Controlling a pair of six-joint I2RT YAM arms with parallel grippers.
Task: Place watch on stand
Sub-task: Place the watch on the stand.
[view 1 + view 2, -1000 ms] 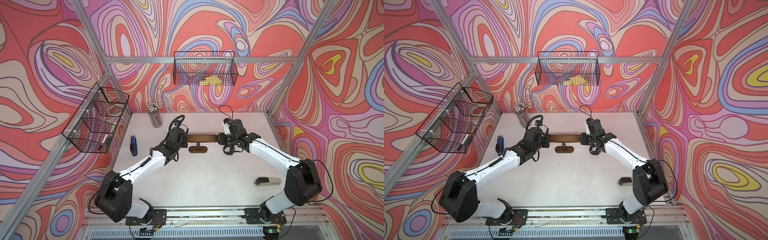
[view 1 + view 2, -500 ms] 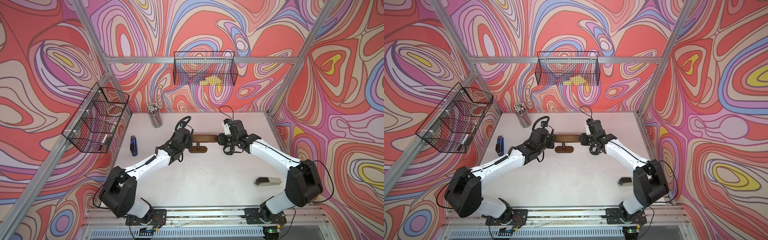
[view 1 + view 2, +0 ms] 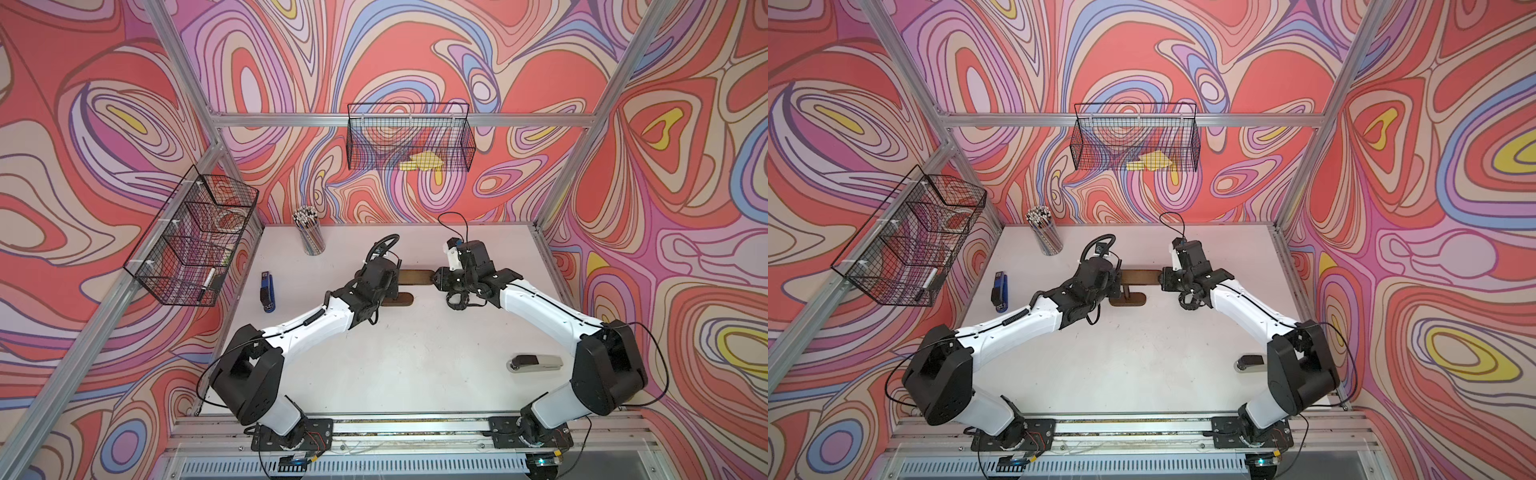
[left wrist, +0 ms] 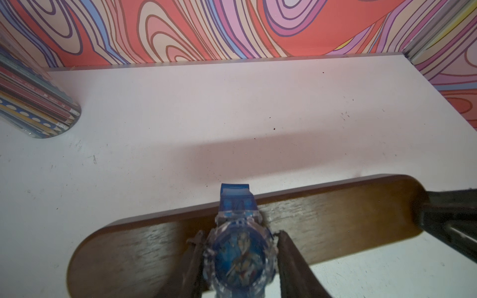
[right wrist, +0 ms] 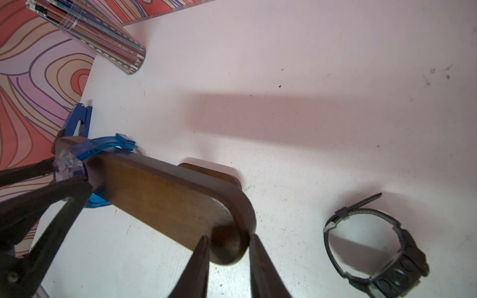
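I see left gripper (image 4: 238, 241) pinching clear-blue watch (image 4: 240, 260) by its case. Watch sits face up on stand (image 4: 335, 222) top bar, near the middle. Blue strap wraps over bar edge and under it. Right gripper (image 5: 228, 238) clamped on bar's right end. Black watch (image 5: 387, 258) lies on table (image 5: 309, 64), apart from stand. Print on pencils in pencil cup (image 4: 33, 103) and on watch dial too blurred for me to read.
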